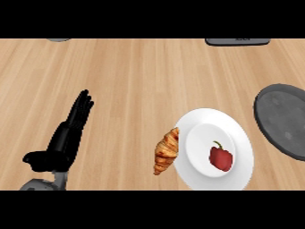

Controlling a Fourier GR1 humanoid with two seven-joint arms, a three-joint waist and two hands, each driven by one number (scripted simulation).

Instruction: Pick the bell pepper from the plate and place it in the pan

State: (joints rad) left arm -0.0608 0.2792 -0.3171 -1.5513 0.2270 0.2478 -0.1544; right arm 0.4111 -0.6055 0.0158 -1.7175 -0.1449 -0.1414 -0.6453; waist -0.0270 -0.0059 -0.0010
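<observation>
Bright, even, diffuse light; shadows barely visible; no glare; plate [201, 129] slightly stretched vertically.

No text, label, brand, number or sign could be read anywhere in the head view; the dark object [239, 41] at the upper edge of the counter carried a faint pale mark that was too blurred to make out
</observation>
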